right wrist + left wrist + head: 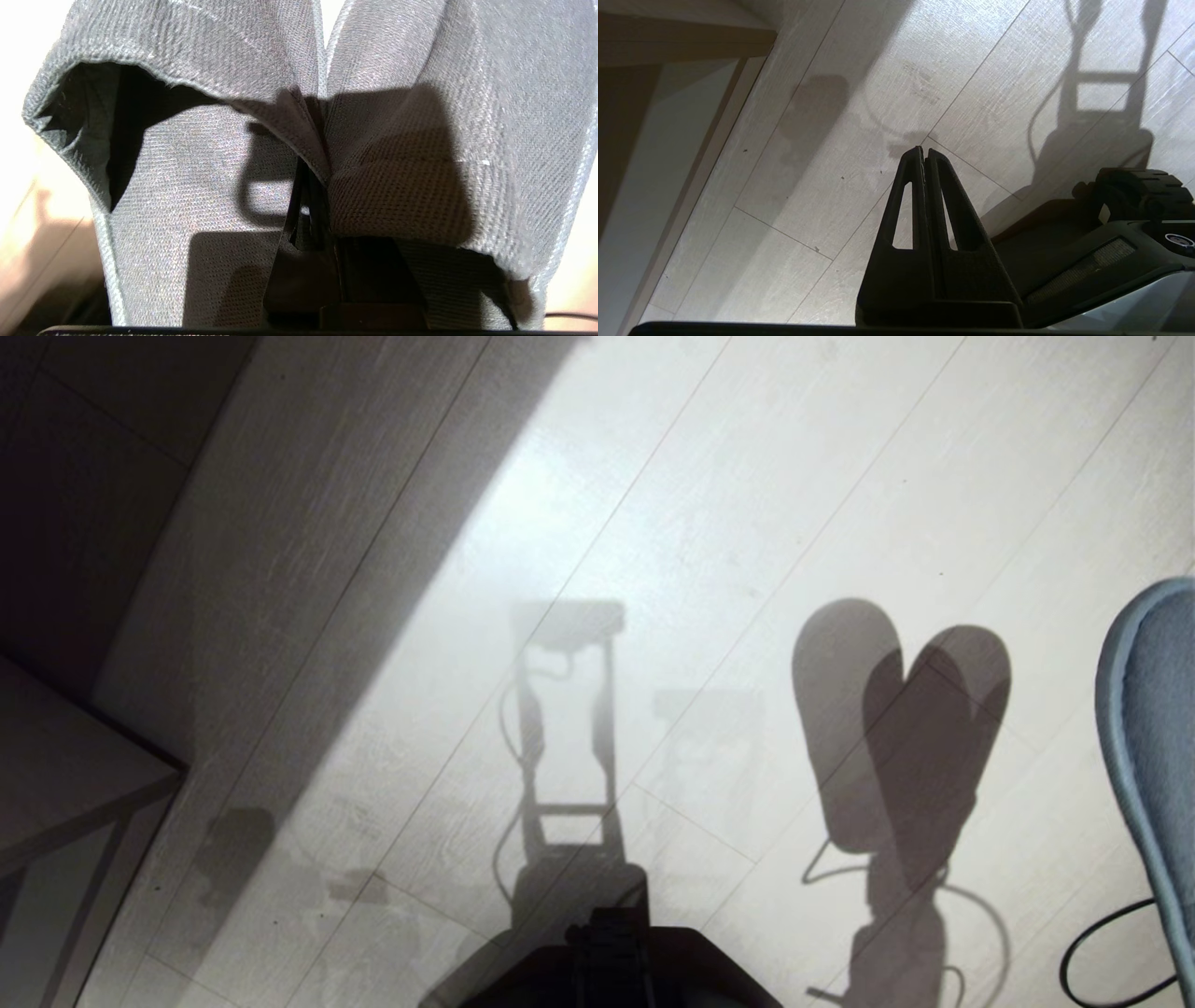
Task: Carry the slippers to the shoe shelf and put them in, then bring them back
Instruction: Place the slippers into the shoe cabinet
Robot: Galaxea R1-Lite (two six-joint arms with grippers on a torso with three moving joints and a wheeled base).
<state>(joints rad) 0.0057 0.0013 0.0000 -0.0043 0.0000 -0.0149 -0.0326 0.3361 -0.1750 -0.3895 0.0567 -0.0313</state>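
Observation:
The slippers (187, 186) are grey-blue fabric and hang side by side, filling the right wrist view. My right gripper (310, 175) is shut on the folded inner edges where the two slippers meet. In the head view only one slipper's (1153, 709) blue edge shows at the far right, above the floor. The pair's heart-shaped shadow falls on the pale planks. My left gripper (924, 150) is parked low over the floor beside the base, shut and empty. The shoe shelf is out of view.
Pale wood-plank floor (653, 523) fills the head view. A furniture corner (75, 765) in shadow stands at the left, and its wooden edge (682, 42) shows in the left wrist view. My dark base (616, 961) is at the bottom centre. A black cable (1092, 952) loops at the lower right.

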